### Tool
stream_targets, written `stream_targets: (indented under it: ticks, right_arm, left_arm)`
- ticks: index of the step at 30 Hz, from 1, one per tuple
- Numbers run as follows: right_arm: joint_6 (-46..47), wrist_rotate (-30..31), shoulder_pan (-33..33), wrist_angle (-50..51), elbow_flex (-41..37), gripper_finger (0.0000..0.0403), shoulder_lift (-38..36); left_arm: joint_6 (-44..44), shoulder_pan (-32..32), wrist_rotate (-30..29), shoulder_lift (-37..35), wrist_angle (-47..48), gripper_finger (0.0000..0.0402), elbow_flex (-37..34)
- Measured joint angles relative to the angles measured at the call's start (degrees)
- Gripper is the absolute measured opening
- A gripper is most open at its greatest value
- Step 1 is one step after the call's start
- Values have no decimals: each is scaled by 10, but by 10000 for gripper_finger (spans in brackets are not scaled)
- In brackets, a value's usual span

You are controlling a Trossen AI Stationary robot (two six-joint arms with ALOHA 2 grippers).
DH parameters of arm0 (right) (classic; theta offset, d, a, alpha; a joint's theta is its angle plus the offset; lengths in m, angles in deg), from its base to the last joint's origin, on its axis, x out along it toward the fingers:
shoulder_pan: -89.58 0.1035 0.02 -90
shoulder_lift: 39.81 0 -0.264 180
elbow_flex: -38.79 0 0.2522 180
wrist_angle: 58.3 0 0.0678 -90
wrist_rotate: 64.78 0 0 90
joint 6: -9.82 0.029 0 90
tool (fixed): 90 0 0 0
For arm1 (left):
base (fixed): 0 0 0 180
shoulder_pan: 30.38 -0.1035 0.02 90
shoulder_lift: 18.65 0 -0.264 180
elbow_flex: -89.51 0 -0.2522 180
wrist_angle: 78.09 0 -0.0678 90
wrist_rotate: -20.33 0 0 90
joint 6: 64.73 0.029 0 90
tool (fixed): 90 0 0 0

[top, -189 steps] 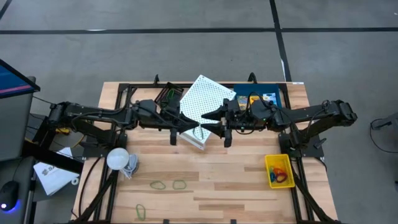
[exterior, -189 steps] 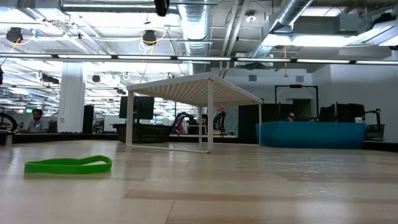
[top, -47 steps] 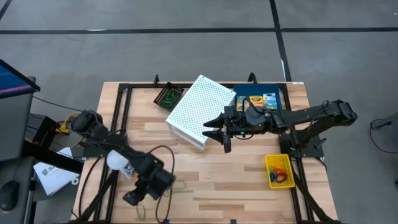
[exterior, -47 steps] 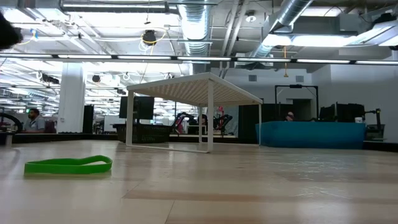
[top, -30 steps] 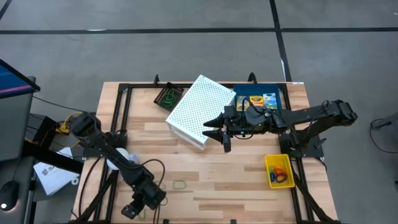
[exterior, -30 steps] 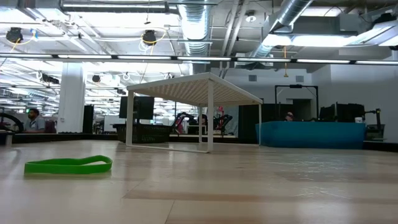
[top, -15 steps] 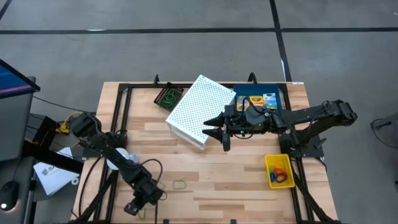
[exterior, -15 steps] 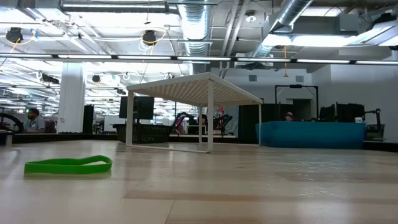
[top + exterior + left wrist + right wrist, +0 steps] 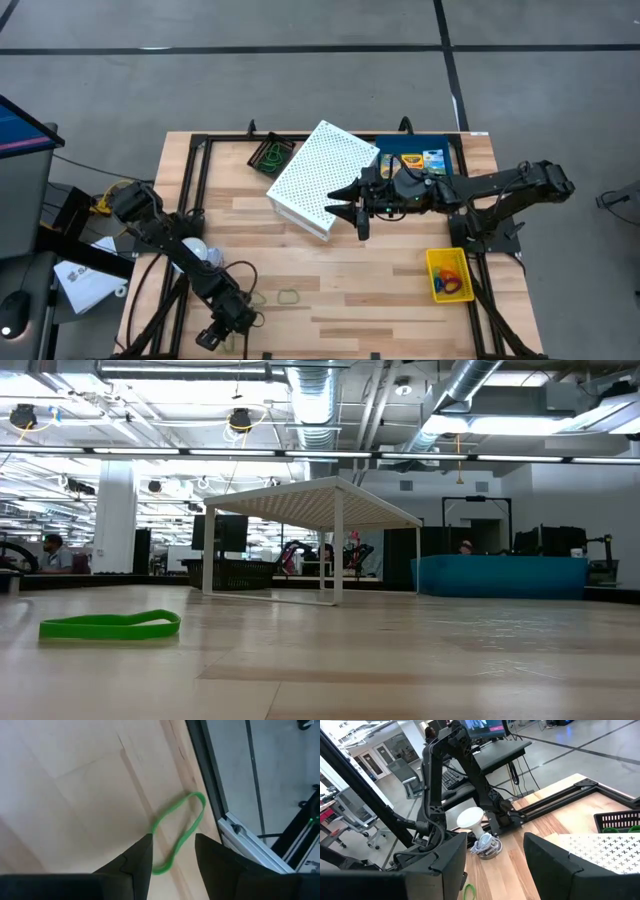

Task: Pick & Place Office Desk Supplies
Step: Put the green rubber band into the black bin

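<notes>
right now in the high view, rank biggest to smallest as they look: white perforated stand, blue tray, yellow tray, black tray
1. White perforated stand, clearly the largest.
2. Blue tray, though the right arm covers part of it.
3. Yellow tray and black tray: these look much alike in size, and the stand partly hides the black one, so I won't rank them.

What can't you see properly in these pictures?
- Yellow tray, high view: its contents are too small to name.
- Black tray, high view: partly hidden by the white perforated shelf.
- Left hand, high view: against the table's near edge, the green band under it hidden.
- Low view: neither hand appears.
</notes>
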Motion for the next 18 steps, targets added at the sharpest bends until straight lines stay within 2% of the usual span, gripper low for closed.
stream_targets:
  ticks: [10,18]
  right_arm:
    - [5,2,0,3,0,193,0]
    - [5,2,-3,3,0,193,0]
  left_arm:
    - [1,5,-8,29,-12,140,1]
    - [0,17,-69,32,-11,97,1]
